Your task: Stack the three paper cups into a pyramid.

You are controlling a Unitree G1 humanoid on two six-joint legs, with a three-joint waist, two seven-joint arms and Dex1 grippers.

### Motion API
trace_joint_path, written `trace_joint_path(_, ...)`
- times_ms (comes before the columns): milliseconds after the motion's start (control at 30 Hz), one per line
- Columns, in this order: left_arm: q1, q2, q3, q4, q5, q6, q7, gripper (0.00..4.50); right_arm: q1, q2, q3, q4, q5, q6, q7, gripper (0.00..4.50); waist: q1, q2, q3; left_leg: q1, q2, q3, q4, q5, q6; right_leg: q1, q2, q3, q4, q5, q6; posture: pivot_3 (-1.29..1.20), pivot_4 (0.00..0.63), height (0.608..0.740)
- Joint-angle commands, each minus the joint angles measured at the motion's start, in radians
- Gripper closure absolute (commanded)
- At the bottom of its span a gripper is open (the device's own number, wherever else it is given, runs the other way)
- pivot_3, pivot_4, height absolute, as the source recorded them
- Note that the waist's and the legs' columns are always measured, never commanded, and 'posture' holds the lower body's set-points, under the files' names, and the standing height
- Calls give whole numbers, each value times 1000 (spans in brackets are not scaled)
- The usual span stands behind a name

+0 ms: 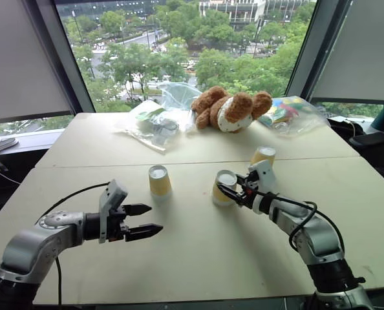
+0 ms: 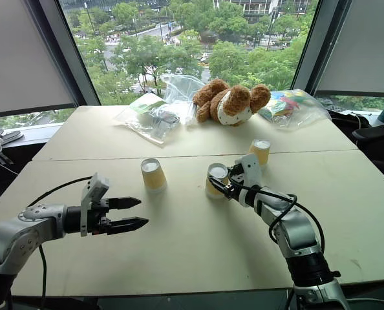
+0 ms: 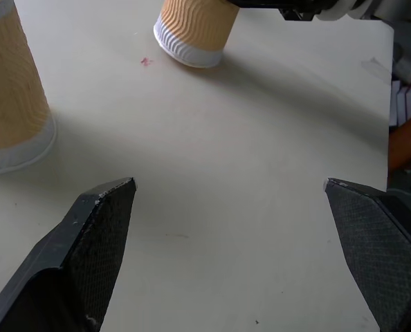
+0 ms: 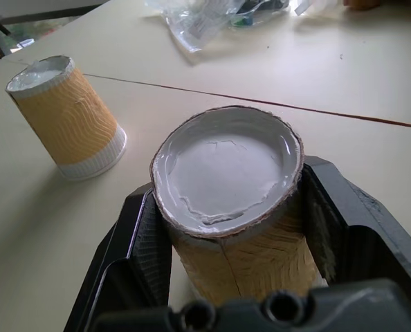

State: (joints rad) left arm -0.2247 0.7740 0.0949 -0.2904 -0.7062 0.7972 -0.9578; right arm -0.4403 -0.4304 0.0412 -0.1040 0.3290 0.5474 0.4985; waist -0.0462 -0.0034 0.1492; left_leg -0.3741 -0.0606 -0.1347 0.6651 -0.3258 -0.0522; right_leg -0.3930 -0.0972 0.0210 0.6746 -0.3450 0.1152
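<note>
Three paper cups stand upside down on the table. The left cup [image 1: 159,180] stands alone, ahead of my left gripper [image 1: 152,219], which hovers open and empty, well short of it. The middle cup [image 4: 226,173] sits on the table between the fingers of my right gripper [image 1: 229,189]; its fingers stand on either side with thin gaps showing, so the gripper is open around it. The cup's upturned base looks slightly squashed into an oval. The third cup [image 1: 263,155] stands just behind the right gripper. No cup rests on another.
A teddy bear [image 1: 231,108] lies at the back of the table, with a clear plastic bag [image 1: 156,119] to its left and a bag of colourful items [image 1: 289,113] to its right. A seam [image 1: 82,165] crosses the table behind the cups.
</note>
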Motion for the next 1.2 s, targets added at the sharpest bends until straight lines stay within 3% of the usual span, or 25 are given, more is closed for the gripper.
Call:
trace_joint_path(33, 5, 6, 37, -35, -18, -6, 3, 0, -9, 5, -4, -23, -7, -24, 14, 25, 0, 0, 0, 0, 0, 0, 0, 0, 0, 0, 0, 0, 0, 0, 0, 0, 150, 740)
trace_joint_path(233, 15, 4, 37, -41, -22, -10, 6, 0, 13, -26, -70, -132, 37, 34, 10, 25, 3, 0, 0, 0, 0, 0, 0, 0, 0, 0, 0, 0, 0, 0, 0, 0, 150, 740)
trace_joint_path(367, 13, 9, 38, -31, -24, -9, -5, 0, 28, -77, -232, -317, 165, 181, -24, 25, 3, 0, 0, -1, 0, 0, 0, 0, 0, 0, -1, 0, 0, 0, 0, 0, 150, 740)
trace_joint_path(467, -7, 0, 26, -25, -27, -2, -7, 0, 28, -113, -323, -346, 199, 238, -59, 25, 3, 0, 0, 0, 0, 0, 0, 0, 0, 1, 0, 0, 0, 0, 0, 0, 150, 740)
trace_joint_path(600, -33, -18, 10, -26, -37, 7, -1, 0, 2, -122, -334, -161, 119, 134, -73, 25, 1, 0, 0, 1, 0, 0, 0, 0, 0, 1, 0, 0, 0, 0, 0, 0, 150, 740)
trace_joint_path(900, -11, -23, 31, -60, -48, 26, 26, 0, -315, -79, -185, 640, -145, -380, -61, 25, -26, 0, 0, 1, 1, 3, 0, 0, 0, -1, 1, 1, 6, 0, 0, 0, 150, 740)
trace_joint_path(1200, 30, -35, 45, -100, -68, 29, 69, 0, -543, -58, -193, 1097, -201, -577, -107, 25, -25, 0, 0, 0, 1, 4, 0, 0, 0, -2, 0, 1, 6, 0, 0, 0, 150, 740)
